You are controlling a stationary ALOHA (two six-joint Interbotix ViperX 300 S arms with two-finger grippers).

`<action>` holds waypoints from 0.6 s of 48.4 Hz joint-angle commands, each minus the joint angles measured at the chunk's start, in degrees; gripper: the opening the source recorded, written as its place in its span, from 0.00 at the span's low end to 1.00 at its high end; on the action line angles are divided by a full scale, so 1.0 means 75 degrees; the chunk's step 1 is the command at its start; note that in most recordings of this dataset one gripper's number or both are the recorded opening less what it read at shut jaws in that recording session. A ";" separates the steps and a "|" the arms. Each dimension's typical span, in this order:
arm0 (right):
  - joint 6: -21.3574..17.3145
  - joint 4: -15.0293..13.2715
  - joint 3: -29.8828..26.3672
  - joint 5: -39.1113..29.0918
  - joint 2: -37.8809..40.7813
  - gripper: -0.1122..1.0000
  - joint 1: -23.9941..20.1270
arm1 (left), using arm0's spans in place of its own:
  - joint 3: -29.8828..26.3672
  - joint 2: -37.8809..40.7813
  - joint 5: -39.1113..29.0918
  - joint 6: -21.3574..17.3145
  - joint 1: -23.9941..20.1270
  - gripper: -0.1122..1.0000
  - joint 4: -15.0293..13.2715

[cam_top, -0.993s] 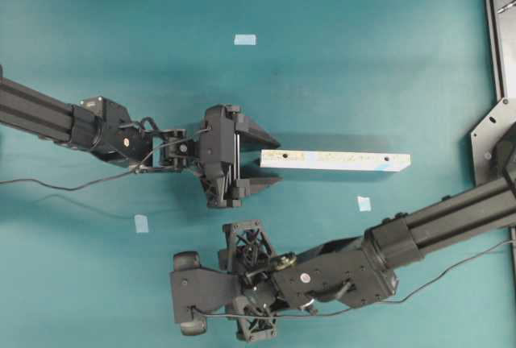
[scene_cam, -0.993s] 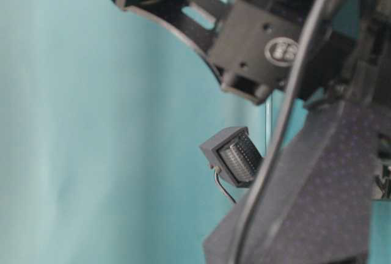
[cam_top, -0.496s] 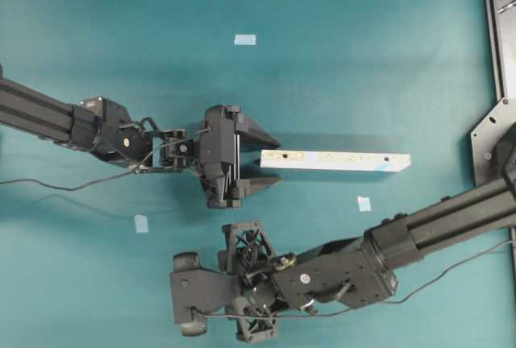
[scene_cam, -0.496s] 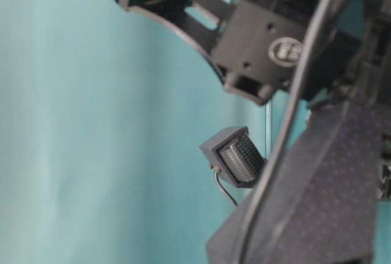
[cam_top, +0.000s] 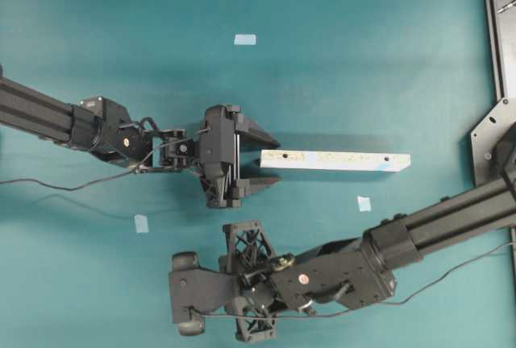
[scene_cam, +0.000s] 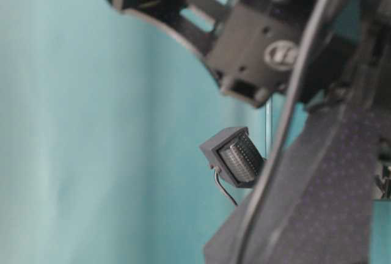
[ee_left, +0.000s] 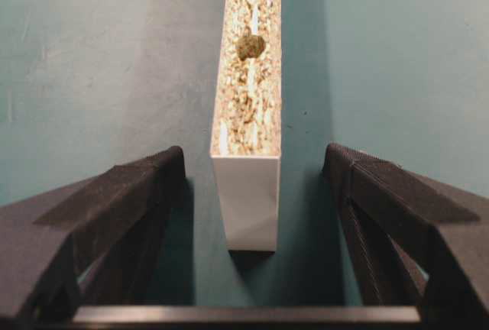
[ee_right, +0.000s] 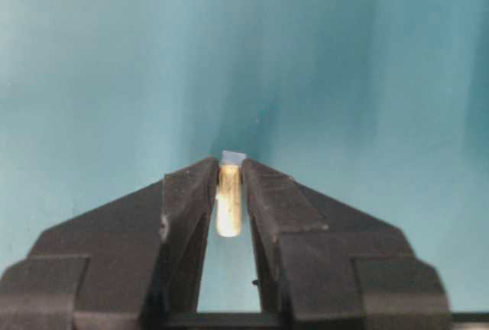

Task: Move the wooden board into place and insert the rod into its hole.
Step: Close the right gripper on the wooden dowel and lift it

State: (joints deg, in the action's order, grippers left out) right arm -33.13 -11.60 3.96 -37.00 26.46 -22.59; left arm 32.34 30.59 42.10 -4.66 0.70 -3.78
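Note:
The wooden board (cam_top: 334, 159) lies flat on the teal table, long axis left to right, with a dark hole (cam_top: 276, 155) near its left end and another near its right end. My left gripper (cam_top: 272, 159) is open, its fingers on either side of the board's left end and not touching it. The left wrist view shows the board (ee_left: 246, 116) between the open fingers, with the hole (ee_left: 250, 46) further along. My right gripper (cam_top: 179, 293) is low at the front. The right wrist view shows it (ee_right: 231, 169) shut on the cream rod (ee_right: 229, 204).
Small pale blue tape squares lie at the back (cam_top: 245, 39), front left (cam_top: 142, 223) and front right (cam_top: 364, 203). A black metal frame (cam_top: 500, 42) runs along the right edge. The table-level view is mostly blocked by blurred arm parts and one ribbed finger pad (scene_cam: 238, 157).
The right arm has barely moved. The left gripper and the board have not moved.

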 commanded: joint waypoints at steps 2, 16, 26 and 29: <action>-0.0012 0.0023 -0.0176 -0.0023 -0.0117 0.33 0.0070 | 0.0000 -0.0117 -0.0035 -0.0082 -0.0035 0.84 0.0000; -0.0012 0.0199 -0.0223 -0.0035 0.0000 0.34 0.0129 | 0.0012 -0.0129 -0.0023 -0.0082 -0.0035 0.84 0.0000; 0.0000 0.0281 -0.0223 -0.0129 0.0012 0.34 0.0129 | 0.0023 -0.0129 -0.0035 -0.0082 -0.0035 0.84 0.0000; 0.0000 0.0316 -0.0234 -0.0176 0.0012 0.33 0.0117 | 0.0023 -0.0129 -0.0035 -0.0082 -0.0035 0.84 0.0000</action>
State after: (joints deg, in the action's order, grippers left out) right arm -33.13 -9.58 3.16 -37.97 27.42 -21.62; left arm 32.34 30.67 42.10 -4.66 0.70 -3.78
